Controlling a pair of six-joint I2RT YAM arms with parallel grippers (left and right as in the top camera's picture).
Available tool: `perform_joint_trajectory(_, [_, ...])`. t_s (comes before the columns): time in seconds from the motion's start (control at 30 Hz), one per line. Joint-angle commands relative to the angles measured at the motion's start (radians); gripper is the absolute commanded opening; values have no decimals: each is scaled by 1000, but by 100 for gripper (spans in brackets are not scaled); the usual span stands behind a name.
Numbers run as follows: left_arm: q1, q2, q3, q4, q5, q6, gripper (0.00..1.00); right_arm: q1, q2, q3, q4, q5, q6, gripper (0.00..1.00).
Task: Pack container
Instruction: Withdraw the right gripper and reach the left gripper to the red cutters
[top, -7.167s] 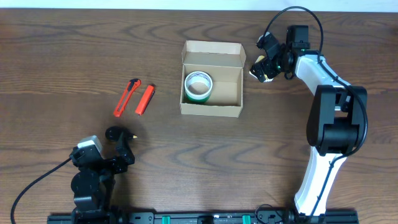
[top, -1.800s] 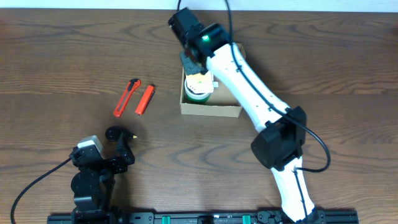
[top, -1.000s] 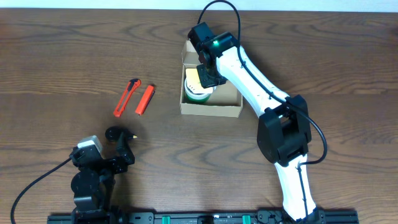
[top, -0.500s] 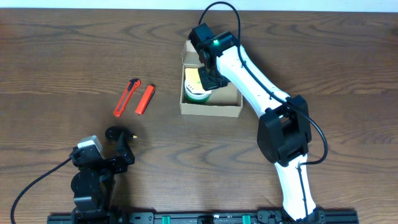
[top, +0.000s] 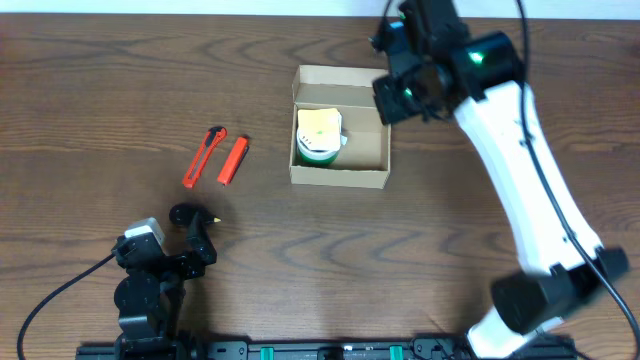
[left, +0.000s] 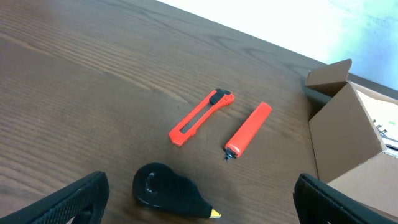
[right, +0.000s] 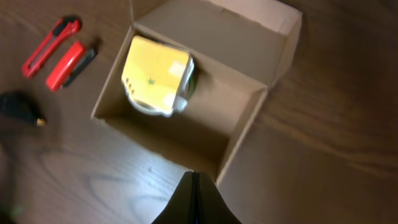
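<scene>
The container (top: 340, 160), a brown cardboard box with its flap lid open, sits at the table's centre back. Inside on the left lies a green-and-white tape roll (top: 318, 152) with a yellow sticky-note pad (top: 319, 126) on top of it. My right gripper (top: 398, 95) hangs above the box's right rear corner, shut and empty; in the right wrist view its tips (right: 194, 199) are pressed together over the box's near wall (right: 155, 143). My left gripper (left: 199, 211) is wide open at the front left, above a black correction-tape dispenser (left: 168, 190).
A red box cutter (top: 204, 157) and a red marker (top: 232, 160) lie side by side left of the box. The black dispenser (top: 186, 213) lies just in front of the left arm. The box's right half (right: 236, 106) holds nothing.
The right arm has risen out of the box and swung to the right. The yellow pad stays on the tape roll. The left arm has not moved.
</scene>
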Motion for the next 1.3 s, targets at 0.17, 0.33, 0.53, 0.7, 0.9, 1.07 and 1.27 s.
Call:
perform_joint_trajectory(0.17, [4, -6, -22, 0, -26, 15, 95, -3, -272, -353, 123, -18, -51, 1])
perform_joint_trajectory(0.33, [4, -6, -22, 5, -30, 16, 95, -3, -336, -384, 19, 21, -44, 1])
perform_joint_trajectory(0.53, [4, -6, -22, 65, -3, 14, 95, -3, -388, -384, -26, 29, -44, 1])
perform_joint_trajectory(0.7, [4, -5, -2, 162, 117, 15, 95, -2, -448, -384, -35, 100, -44, 99])
perform_joint_trajectory(0.9, [4, 99, 177, 115, 105, 167, 95, -2, -461, -384, -64, 103, -44, 99])
perform_joint_trajectory(1.07, [1, 373, 428, -10, 110, 342, 95, -2, -461, -384, -64, 103, -44, 99])
perform_joint_trajectory(1.27, [1, 789, 776, -261, 110, 392, 95, -2, -461, -384, -64, 103, -44, 99])
